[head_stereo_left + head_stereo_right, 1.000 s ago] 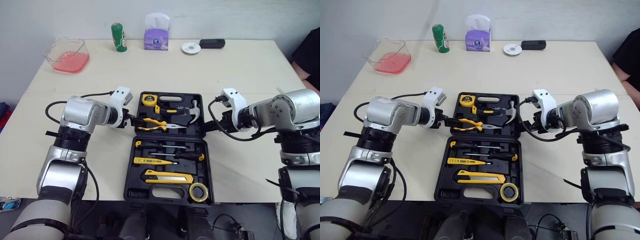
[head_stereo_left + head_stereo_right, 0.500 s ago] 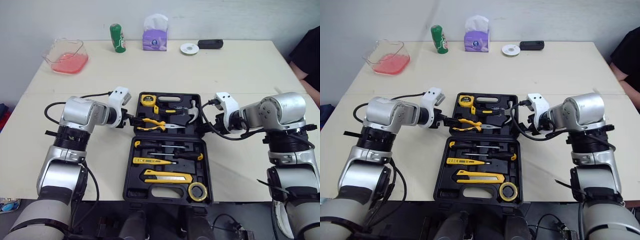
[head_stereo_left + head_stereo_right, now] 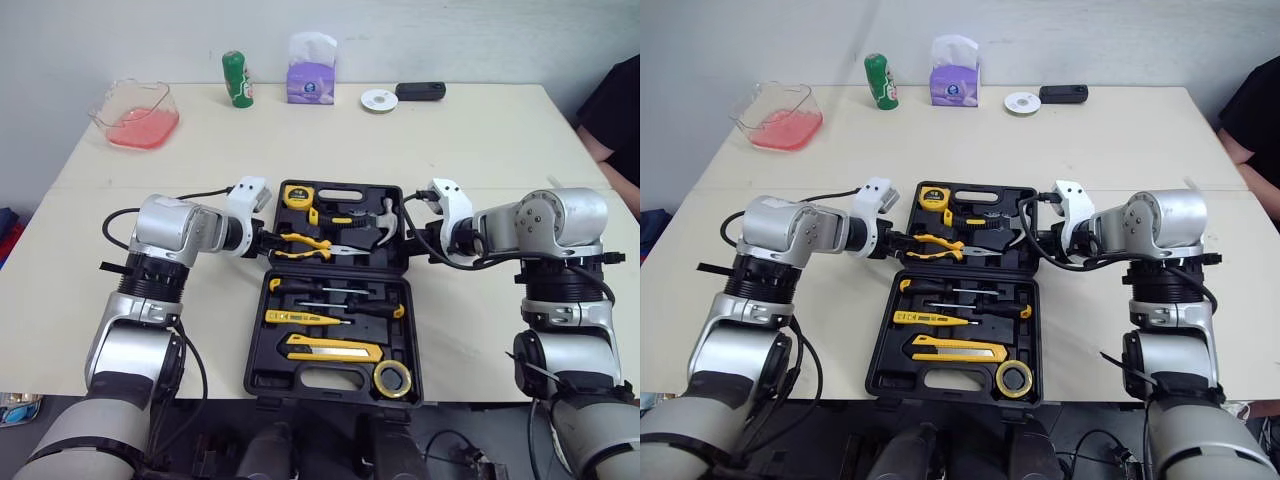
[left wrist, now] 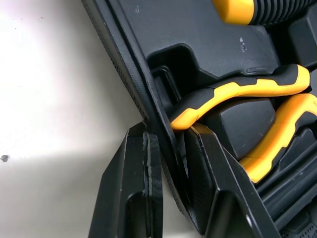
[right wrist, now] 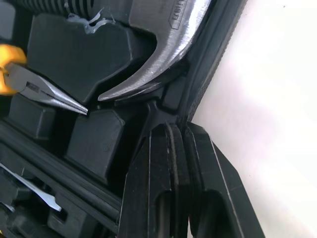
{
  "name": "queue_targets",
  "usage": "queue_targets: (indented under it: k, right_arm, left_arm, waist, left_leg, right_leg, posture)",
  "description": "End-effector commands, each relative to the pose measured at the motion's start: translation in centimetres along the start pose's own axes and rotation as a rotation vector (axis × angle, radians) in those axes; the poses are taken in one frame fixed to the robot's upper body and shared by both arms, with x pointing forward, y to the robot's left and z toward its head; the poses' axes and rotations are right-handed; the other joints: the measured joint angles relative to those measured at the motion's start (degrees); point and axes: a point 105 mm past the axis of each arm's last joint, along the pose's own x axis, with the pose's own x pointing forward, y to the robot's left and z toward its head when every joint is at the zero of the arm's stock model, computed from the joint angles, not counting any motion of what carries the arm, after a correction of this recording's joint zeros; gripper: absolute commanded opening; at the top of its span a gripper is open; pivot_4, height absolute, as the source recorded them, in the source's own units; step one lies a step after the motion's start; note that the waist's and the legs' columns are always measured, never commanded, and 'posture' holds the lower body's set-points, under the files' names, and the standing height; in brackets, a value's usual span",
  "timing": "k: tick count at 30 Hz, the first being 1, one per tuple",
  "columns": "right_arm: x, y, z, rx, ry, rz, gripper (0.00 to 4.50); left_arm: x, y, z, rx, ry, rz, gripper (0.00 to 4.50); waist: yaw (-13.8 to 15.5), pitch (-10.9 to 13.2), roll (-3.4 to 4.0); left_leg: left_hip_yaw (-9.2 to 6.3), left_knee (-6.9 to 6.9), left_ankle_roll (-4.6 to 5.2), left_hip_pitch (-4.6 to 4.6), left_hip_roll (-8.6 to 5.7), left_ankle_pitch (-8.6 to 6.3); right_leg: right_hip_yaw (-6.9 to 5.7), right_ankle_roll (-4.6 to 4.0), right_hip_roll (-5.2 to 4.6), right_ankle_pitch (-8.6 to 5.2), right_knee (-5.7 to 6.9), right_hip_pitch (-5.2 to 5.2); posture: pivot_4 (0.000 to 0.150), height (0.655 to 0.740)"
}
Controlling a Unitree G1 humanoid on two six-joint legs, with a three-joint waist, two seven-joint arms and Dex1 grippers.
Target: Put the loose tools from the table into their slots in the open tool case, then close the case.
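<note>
So your tool case (image 3: 268,383) is lying wide open and flat on the table (image 3: 480,140), right in front of the robot, with the hinge running side to side between the two halves. The far half has the tape measure (image 3: 296,196), the pliers (image 3: 305,243) and the hammer (image 3: 385,222) seated in it. The near half has the screwdrivers (image 3: 335,290), a yellow tester (image 3: 300,318), the utility knife (image 3: 335,349) and a roll of tape (image 3: 393,379).

Your left gripper (image 3: 266,240) is at the left edge of the far half. In the left wrist view its fingers (image 4: 138,173) straddle the case wall, one outside on the table side and one inside next to the pliers handle, pinched down on that wall.

Your right gripper (image 3: 408,238) mirrors it at the right edge of the far half, just beside the hammer head. In the right wrist view its two fingers are almost together, with the thin lip of the case caught between the tips.

The far half isn't lifted yet, it's still flat on the table.

Along the back of the table you've got a clear container (image 3: 137,110) with something pink in it, a green can (image 3: 236,78), a tissue box (image 3: 311,70), a small white disc (image 3: 379,99) and a black device (image 3: 420,91), all well apart from the case. A person's dark sleeve (image 3: 615,110) is at the far right edge
</note>
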Motion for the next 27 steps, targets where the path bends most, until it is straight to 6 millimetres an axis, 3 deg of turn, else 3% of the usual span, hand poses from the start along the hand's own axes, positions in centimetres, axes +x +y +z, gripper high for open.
queue_targets:
  k: [1, 8, 12, 14, 17, 20, 22, 27]
  right_arm:
    - [-0.9, -0.5, 1.5, 0.011, -0.125, -0.035, 0.0]
    - [-3.0, 1.5, 5.3, -0.185, -0.564, 0.046, 0.0]
    - [-3.9, 1.4, 6.0, -0.452, -0.79, -0.035, 0.0]
    - [-3.6, 0.9, 5.7, -0.552, -0.821, -0.082, 0.0]
    - [-3.5, -1.0, 4.8, -0.815, -0.894, -0.269, 0.0]
    - [-3.0, -1.2, 2.8, -1.069, -0.915, -0.294, 0.0]
    - [-2.2, -1.9, 0.4, -1.272, -0.875, -0.314, 0.0]
    - [-1.5, -2.5, -2.1, -1.507, -0.867, -0.306, 0.0]
  left_arm:
    - [-1.0, 0.2, 2.6, -0.024, -0.185, -0.005, 0.37]
    - [-3.2, 1.1, 6.2, 0.028, -0.541, 0.014, 0.27]
    - [-4.9, 2.6, 7.0, 0.126, -0.758, 0.099, 0.14]
    - [-5.4, 2.9, 7.1, 0.145, -0.837, 0.106, 0.08]
    - [-6.1, 3.8, 6.0, 0.34, -0.91, 0.222, 0.0]
    - [-6.1, 4.4, 4.8, 0.438, -0.91, 0.274, 0.0]
    - [-6.1, 5.0, 3.5, 0.478, -0.9, 0.311, 0.0]
    - [-5.9, 4.7, 0.8, 0.678, -0.853, 0.317, 0.0]
  waist:
    - [0.04, 0.0, 0.0]
    - [-0.01, 0.03, -0.02]
    - [-0.15, 0.04, -0.02]
    - [-0.23, 0.04, -0.03]
    - [-0.36, 0.05, -0.05]
    - [-0.39, 0.06, -0.06]
    - [-0.41, 0.06, -0.07]
    - [-0.49, 0.05, -0.08]
  left_leg:
    - [0.01, 0.0, 0.0, -0.01, -0.01, 0.01]
    - [0.16, -0.1, 0.0, -0.4, -0.03, 0.01]
    - [0.37, -0.05, 0.02, -0.95, -0.04, 0.03]
    - [0.47, -0.08, 0.02, -1.01, -0.05, 0.03]
    - [0.5, -0.05, 0.04, -1.03, -0.04, 0.04]
    - [0.5, -0.04, 0.05, -1.02, -0.03, 0.05]
    - [0.51, -0.04, 0.07, -1.02, -0.04, 0.06]
    - [0.47, 0.0, 0.1, -0.84, 0.01, 0.06]
  right_leg:
    - [0.01, 0.0, 0.0, 0.0, 0.02, -0.02]
    - [0.07, 0.0, 0.02, 0.0, 0.03, -0.53]
    - [0.21, 0.01, 0.04, 0.01, 0.17, -1.24]
    - [0.22, 0.01, 0.05, 0.01, 0.16, -1.36]
    - [0.23, 0.02, 0.04, 0.01, 0.17, -1.37]
    - [0.22, 0.02, 0.03, 0.01, 0.17, -1.35]
    - [0.22, 0.02, 0.01, 0.01, 0.17, -1.34]
    - [0.18, 0.01, -0.03, 0.02, 0.16, -1.1]
  posture:
    - [0.15, 0.74]
    - [0.15, 0.74]
    - [0.15, 0.74]
    - [0.15, 0.74]
    - [0.15, 0.74]
    - [0.15, 0.74]
    - [0.15, 0.74]
    - [0.15, 0.74]
